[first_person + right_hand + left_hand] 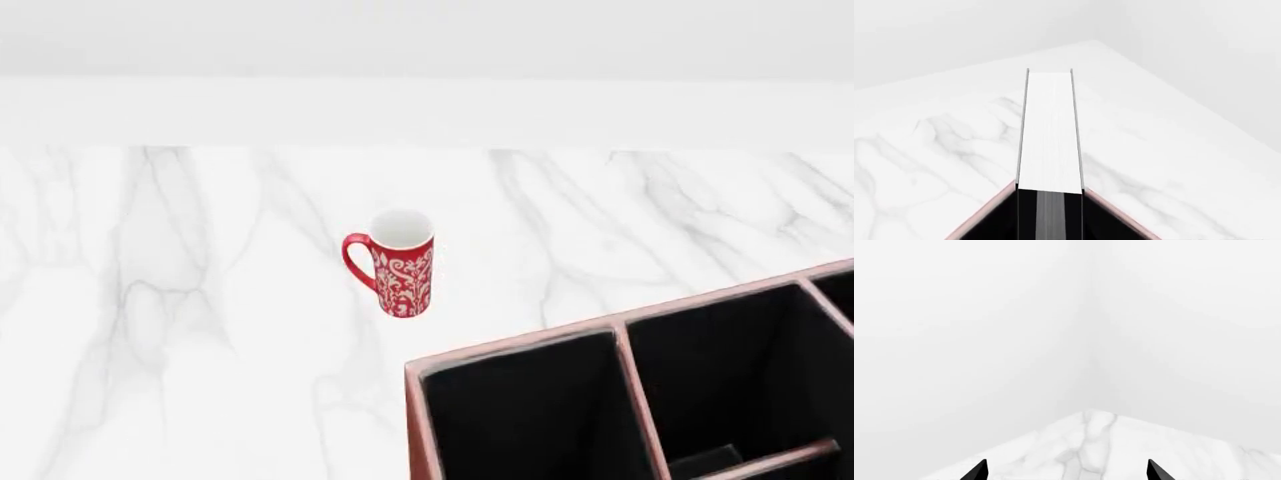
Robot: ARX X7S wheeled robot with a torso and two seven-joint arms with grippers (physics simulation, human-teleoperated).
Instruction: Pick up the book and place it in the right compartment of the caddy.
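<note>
Right wrist view: book point(1049, 130) over caddy point(984, 217) corner; grip unseen, lowering crooked, you'd jam its rim.

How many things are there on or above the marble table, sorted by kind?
Mug: 1
Caddy: 1
Book: 1, seen only in the right wrist view, held over a corner of the caddy
Total: 3

no readable text, only white floral pattern on red mug point(403, 275)
</note>
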